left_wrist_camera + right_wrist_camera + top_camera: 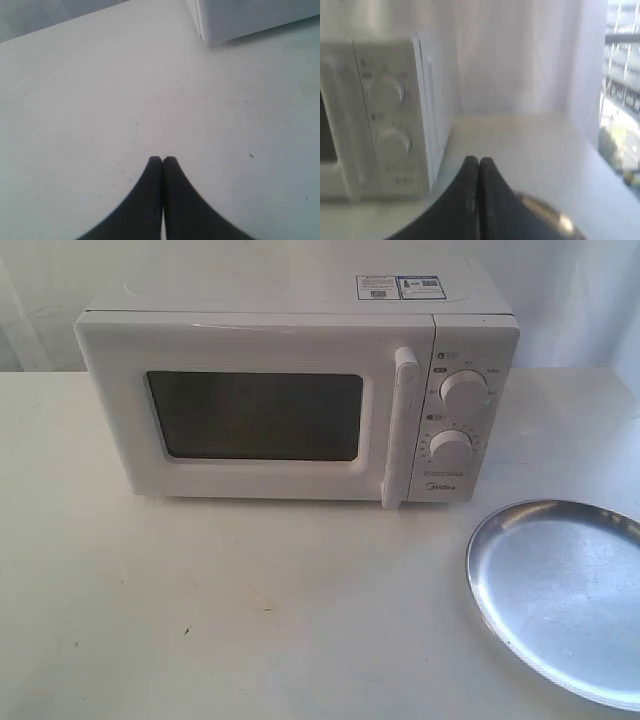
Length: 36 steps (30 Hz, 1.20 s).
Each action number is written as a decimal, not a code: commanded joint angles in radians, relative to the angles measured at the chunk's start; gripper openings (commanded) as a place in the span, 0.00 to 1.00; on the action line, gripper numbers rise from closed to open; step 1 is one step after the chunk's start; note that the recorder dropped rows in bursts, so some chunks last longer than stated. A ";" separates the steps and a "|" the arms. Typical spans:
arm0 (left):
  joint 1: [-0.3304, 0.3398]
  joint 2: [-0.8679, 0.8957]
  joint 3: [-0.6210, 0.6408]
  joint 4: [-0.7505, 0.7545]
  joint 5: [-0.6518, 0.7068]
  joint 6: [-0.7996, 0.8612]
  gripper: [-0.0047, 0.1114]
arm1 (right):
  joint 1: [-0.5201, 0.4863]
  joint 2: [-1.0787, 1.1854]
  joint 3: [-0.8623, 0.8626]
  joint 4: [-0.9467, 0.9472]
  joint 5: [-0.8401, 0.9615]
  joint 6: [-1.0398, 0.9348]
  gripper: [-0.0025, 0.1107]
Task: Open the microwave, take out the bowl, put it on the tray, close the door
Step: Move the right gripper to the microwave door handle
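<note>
The white microwave [290,390] stands at the back of the table with its door [250,415] closed and the tall bar handle [400,425] upright. Nothing of the bowl shows. The silver tray [565,595] lies on the table at the front right. No arm appears in the exterior view. My left gripper [162,159] is shut and holds nothing, hovering over bare table near a corner of the microwave [240,20]. My right gripper [478,160] is shut and holds nothing; it faces the microwave's knob panel [387,115], with the tray's rim [545,210] just beneath it.
The white table [250,610] stretches in front of the microwave. A white wall [520,55] runs behind it. A window [622,85] opens to the right of the table.
</note>
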 commanded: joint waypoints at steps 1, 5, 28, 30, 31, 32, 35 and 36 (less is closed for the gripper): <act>-0.004 -0.003 0.002 -0.004 -0.001 -0.004 0.04 | -0.002 -0.006 0.002 0.079 -0.549 0.235 0.02; -0.004 -0.003 0.002 -0.004 -0.001 -0.004 0.04 | -0.002 -0.006 -0.049 0.073 -0.914 0.585 0.02; -0.004 -0.003 0.002 -0.004 -0.001 -0.004 0.04 | 0.010 1.525 -0.709 -1.622 -0.858 1.343 0.02; -0.004 -0.003 0.002 -0.004 -0.001 -0.004 0.04 | 0.010 1.588 -0.709 -1.622 -0.891 1.288 0.02; -0.004 -0.003 0.002 -0.004 -0.001 -0.004 0.04 | 0.010 1.615 -0.709 -1.624 -0.900 1.264 0.02; -0.004 -0.003 0.002 -0.004 -0.001 -0.004 0.04 | 0.010 1.634 -0.709 -1.624 -0.905 1.249 0.02; -0.004 -0.003 0.002 -0.004 -0.001 -0.004 0.04 | 0.010 1.677 -0.709 -1.620 -0.916 1.207 0.02; -0.004 -0.003 0.002 -0.004 -0.001 -0.004 0.04 | 0.010 1.682 -0.709 -1.620 -0.920 1.205 0.02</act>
